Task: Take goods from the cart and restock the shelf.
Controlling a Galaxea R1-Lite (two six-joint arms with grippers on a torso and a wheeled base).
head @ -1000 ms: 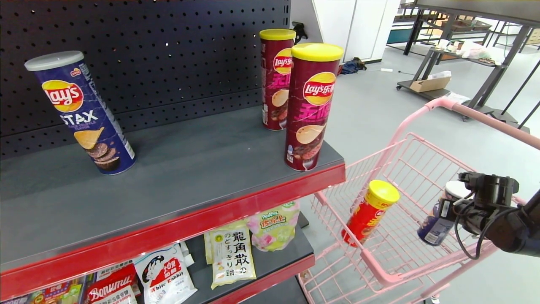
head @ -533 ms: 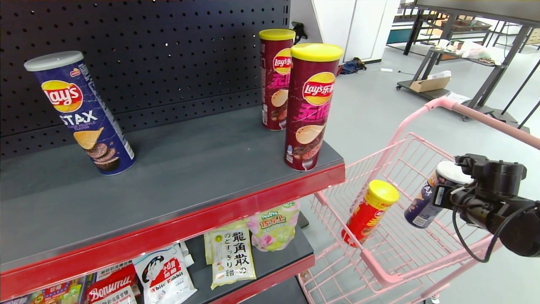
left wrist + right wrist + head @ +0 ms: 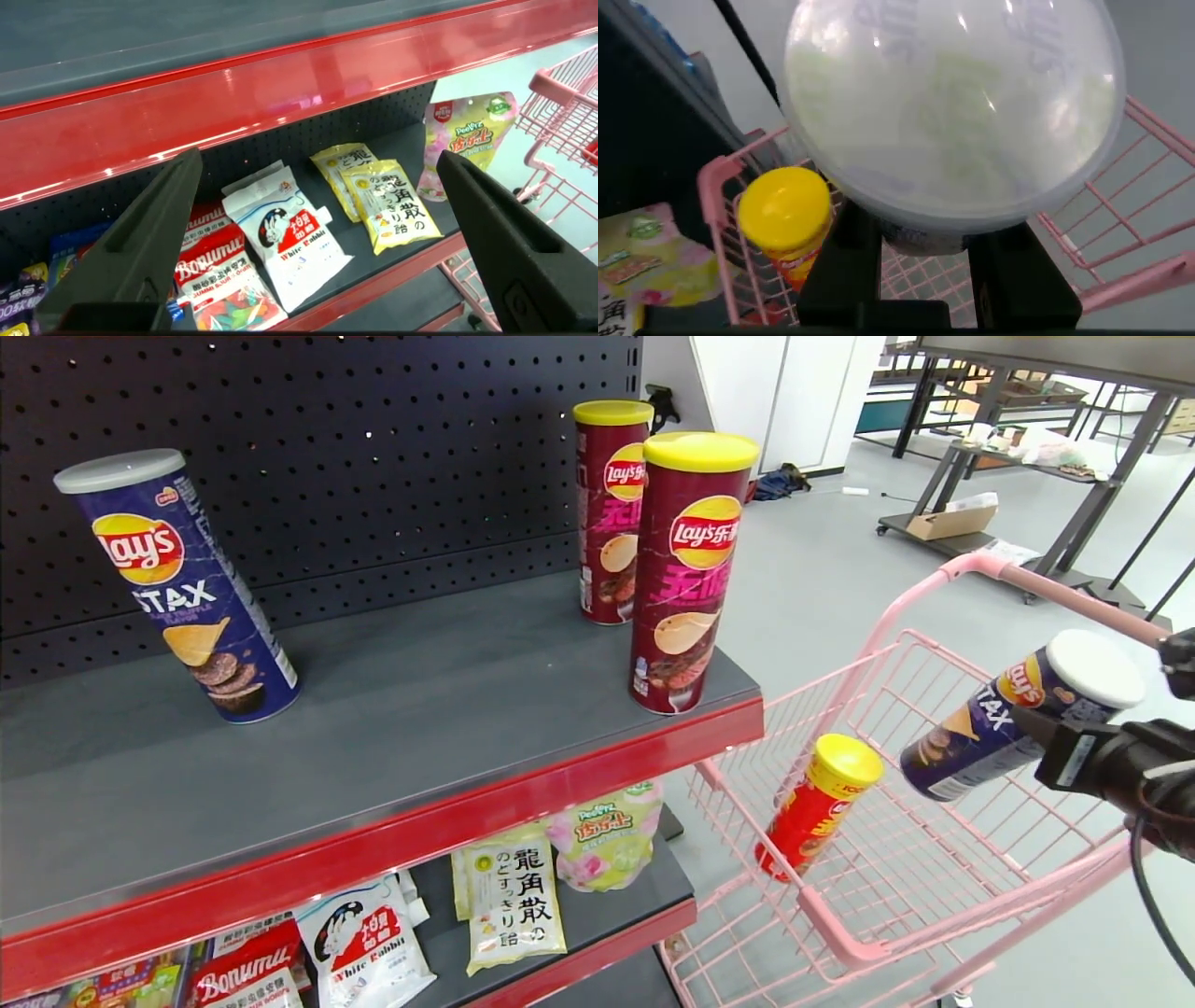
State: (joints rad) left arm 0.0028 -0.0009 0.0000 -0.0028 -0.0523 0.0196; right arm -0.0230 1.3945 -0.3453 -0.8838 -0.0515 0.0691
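My right gripper [image 3: 1055, 747] is shut on a blue chips can [image 3: 1008, 714] with a white lid, held tilted above the pink cart [image 3: 1027, 581]. In the right wrist view the can's lid [image 3: 948, 112] sits just in front of the gripper [image 3: 924, 266]. A red can with a yellow lid [image 3: 817, 803] leans inside the cart. On the grey upper shelf [image 3: 392, 709] stand a blue can [image 3: 182, 583] at the left and two maroon cans [image 3: 691, 569] at the right end. My left gripper [image 3: 318, 243] is open, low in front of the lower shelf.
Snack bags [image 3: 509, 896] lie on the lower shelf under the red shelf edge [image 3: 467, 812]. A black pegboard [image 3: 327, 448] backs the upper shelf. Metal tables [image 3: 1018, 448] stand far behind the cart. Bare shelf space lies between the blue can and the maroon cans.
My right gripper has lifted the blue can up out of the cart and to the right, tilting its lid further to the right. The cans on the shelf and the red can have stayed put.
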